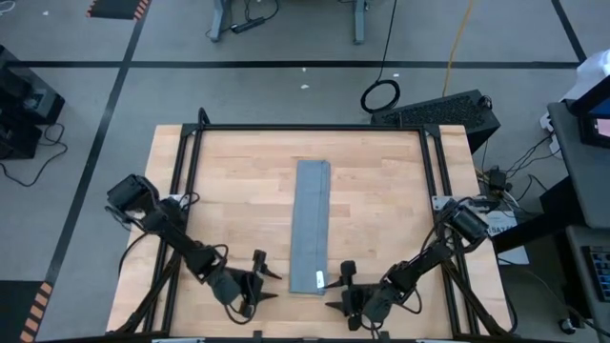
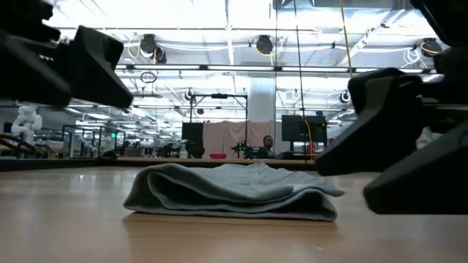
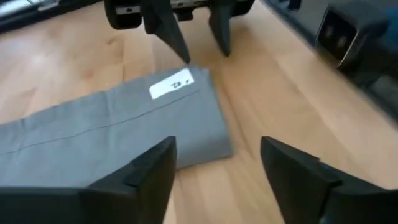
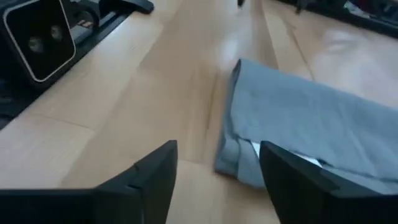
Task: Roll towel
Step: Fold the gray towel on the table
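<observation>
Table [image 1: 229, 181]: light wood, carrying one towel [image 1: 311, 227], grey-blue, folded into a narrow strip, long axis running from the far side toward the near edge, lying flat mid-table. Left tool [image 1: 259, 277] and right tool [image 1: 336, 292]: both fingers spread open, empty, flanking the towel's near end without touching it.

A light wooden tabletop [image 1: 238, 200] edged by a black frame stands on a grey floor [image 1: 286, 90] marked with dark tape lines. A yellow cable [image 1: 460, 38] runs across the floor, with a coiled black cable [image 1: 380, 95] near the tabletop's far edge. Beyond lies a large hall with bright ceiling lights [image 2: 241, 14], a white pillar [image 2: 261, 102], dark monitors [image 2: 300, 128], and a seated person [image 2: 268, 143] in the distance.
</observation>
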`<action>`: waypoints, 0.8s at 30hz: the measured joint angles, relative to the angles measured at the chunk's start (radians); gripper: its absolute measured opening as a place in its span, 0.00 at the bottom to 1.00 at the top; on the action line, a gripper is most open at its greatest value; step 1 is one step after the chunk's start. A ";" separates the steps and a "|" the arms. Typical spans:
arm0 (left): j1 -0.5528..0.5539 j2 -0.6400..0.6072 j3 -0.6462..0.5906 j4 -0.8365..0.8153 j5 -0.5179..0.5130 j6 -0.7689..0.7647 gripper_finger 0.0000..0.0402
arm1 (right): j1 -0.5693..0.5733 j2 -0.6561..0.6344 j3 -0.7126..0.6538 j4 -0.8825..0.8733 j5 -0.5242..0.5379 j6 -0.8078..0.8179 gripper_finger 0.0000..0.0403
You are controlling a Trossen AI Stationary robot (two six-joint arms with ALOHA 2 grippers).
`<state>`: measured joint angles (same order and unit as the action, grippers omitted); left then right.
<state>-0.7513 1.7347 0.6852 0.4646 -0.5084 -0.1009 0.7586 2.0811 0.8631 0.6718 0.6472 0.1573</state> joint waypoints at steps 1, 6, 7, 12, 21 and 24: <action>-0.006 0.017 0.011 -0.003 -0.015 0.014 0.63 | -0.003 0.007 0.005 0.012 -0.001 -0.017 0.55; 0.001 0.113 0.086 -0.003 -0.021 0.112 0.66 | -0.023 0.047 0.061 0.015 0.005 -0.072 0.58; 0.004 0.132 0.098 -0.001 -0.020 0.130 0.65 | -0.029 0.053 0.075 0.005 0.005 -0.075 0.58; 0.017 0.176 0.145 -0.059 -0.007 0.210 0.65 | -0.053 0.058 0.116 -0.062 0.005 -0.043 0.55; 0.045 0.175 0.207 -0.240 0.090 0.385 0.65 | -0.052 0.056 0.140 -0.062 0.008 -0.003 0.54; 0.045 0.176 0.224 -0.259 0.092 0.465 0.65 | -0.050 0.056 0.141 -0.064 0.013 0.032 0.54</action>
<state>-0.7063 1.9106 0.9090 0.2052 -0.4168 0.3644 0.7087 2.1376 1.0038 0.6083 0.6604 0.1897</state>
